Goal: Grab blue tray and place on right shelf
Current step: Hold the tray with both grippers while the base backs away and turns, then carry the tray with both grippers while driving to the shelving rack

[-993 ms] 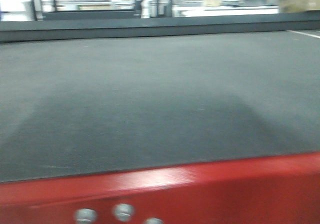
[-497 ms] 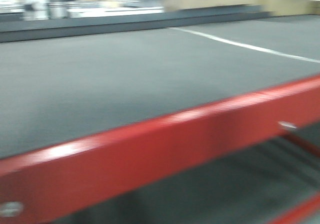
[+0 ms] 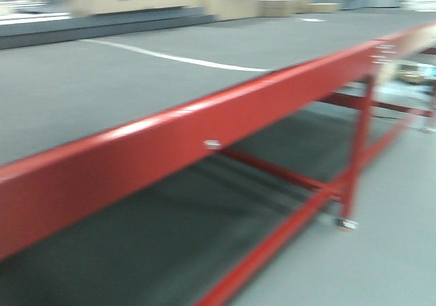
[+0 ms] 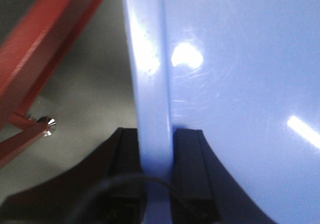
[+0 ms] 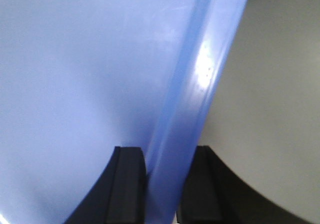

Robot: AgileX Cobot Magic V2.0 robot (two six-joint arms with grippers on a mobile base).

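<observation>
The left hand (image 4: 156, 151) is clamped on the flared rim of the blue tray (image 4: 240, 84), a finger either side, with the red-framed worktop (image 4: 45, 39) off to its left. The right hand (image 5: 162, 171) pinches the opposite rim likewise. So the grab looks done: the tray hangs between them, clear of the worktop. I'd judge its long axis runs hand to hand, crosswise. The right shelf isn't in sight; reaching it and setting down remain.

Left gripper (image 4: 156, 149) clamped on the blue tray (image 4: 240, 74)
Black fingers (image 4: 187, 154) either side of the rim; red table frame (image 4: 45, 39) at left
</observation>
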